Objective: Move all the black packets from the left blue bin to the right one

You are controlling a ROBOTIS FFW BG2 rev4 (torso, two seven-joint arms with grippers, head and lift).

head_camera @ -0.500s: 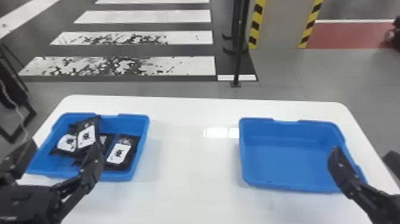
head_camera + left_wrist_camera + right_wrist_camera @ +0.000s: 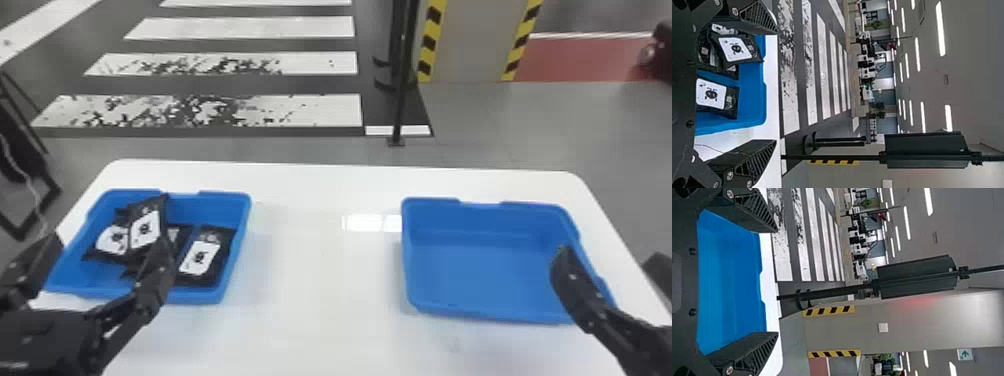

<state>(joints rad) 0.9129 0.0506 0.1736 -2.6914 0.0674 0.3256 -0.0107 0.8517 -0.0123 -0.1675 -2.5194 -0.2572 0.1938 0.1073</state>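
At least 4 black packets (image 2: 145,230) are gathered in the left blue bin (image 2: 200,297), near which the left gripper (image 2: 775,87) is spread wide and empty, presumably for picking, the right gripper (image 2: 777,282) being likewise spread, empty, by the right bin (image 2: 480,270).

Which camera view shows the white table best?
The head view: the white table shows both far corners and its middle, between the left blue bin and right blue bin. The left wrist view shows parts beside and beyond the left blue bin; the right wrist view, a strip beyond the right blue bin.
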